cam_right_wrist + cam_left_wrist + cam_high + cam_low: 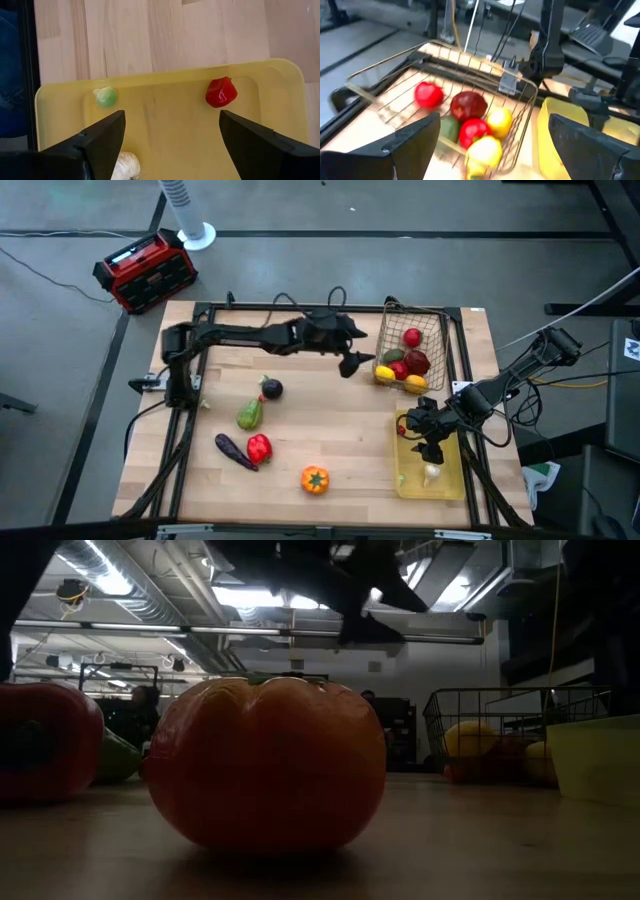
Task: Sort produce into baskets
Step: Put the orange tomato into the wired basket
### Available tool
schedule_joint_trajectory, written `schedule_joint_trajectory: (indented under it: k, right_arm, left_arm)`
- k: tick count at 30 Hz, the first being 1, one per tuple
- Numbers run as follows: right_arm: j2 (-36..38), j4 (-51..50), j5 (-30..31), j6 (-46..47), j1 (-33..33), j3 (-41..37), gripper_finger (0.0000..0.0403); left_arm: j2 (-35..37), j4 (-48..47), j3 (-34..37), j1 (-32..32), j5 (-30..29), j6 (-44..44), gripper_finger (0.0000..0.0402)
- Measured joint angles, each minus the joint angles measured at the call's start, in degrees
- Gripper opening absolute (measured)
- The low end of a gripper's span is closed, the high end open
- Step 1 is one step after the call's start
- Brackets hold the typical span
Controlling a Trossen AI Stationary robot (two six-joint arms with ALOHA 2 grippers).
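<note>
Off the worktop, far left: a red-and-black box (146,271) sits on the floor beyond the corner, well apart from everything.
Worktop (330,405) open room: the centre and the near-right strip are bare wood; a dark frame runs along its edges.
Loose produce, left half: a purple eggplant (235,451) touches a red pepper (259,447); above them lie a green avocado (249,414) and a dark purple piece (270,388); an orange tomato-shaped piece (315,479) lies alone near the front edge.
Left claw (352,363): it hangs just beside the left wall of the wire basket (437,340), fingers spread wide, holding nothing.
Wire basket contents: a red apple (412,337), a dark red piece (468,104), a red pepper, a green piece and two yellow fruits (499,121) lie inside, just ahead of the left claw.
Right claw (432,448): it hovers above the yellow tray (404,484), fingers apart and empty.
Yellow tray contents: a small red piece (220,92), a pale green piece (105,97) and white garlic (125,165) lie in it, all clear of the fingers.
Right edge: the tray lies against the worktop's frame.
</note>
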State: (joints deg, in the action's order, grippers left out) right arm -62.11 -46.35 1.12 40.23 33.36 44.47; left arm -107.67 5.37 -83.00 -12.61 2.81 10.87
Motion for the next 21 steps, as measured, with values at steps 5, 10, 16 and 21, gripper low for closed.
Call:
schedule_joint_trajectory:
  k: [5,10,16,21]
  right_arm:
    - [0.01,0.03,1.32,-0.02,0.00,0.00,0.0321]
    - [0.01,-0.02,1.34,-0.02,0.00,0.00,0.0321]
    - [0.01,0.00,1.34,-0.02,0.00,0.00,0.0321]
    - [0.01,0.00,1.34,-0.02,0.02,0.00,0.0321]
  left_arm:
    - [6.43,-13.21,-0.02,0.86,-0.01,-2.19,0.0368]
    - [10.78,-25.61,-0.04,4.28,1.54,-6.11,0.0368]
    - [11.25,-37.13,0.02,11.67,3.55,-4.95,0.0368]
    - [11.25,-42.56,0.01,17.97,3.56,-0.91,0.0368]
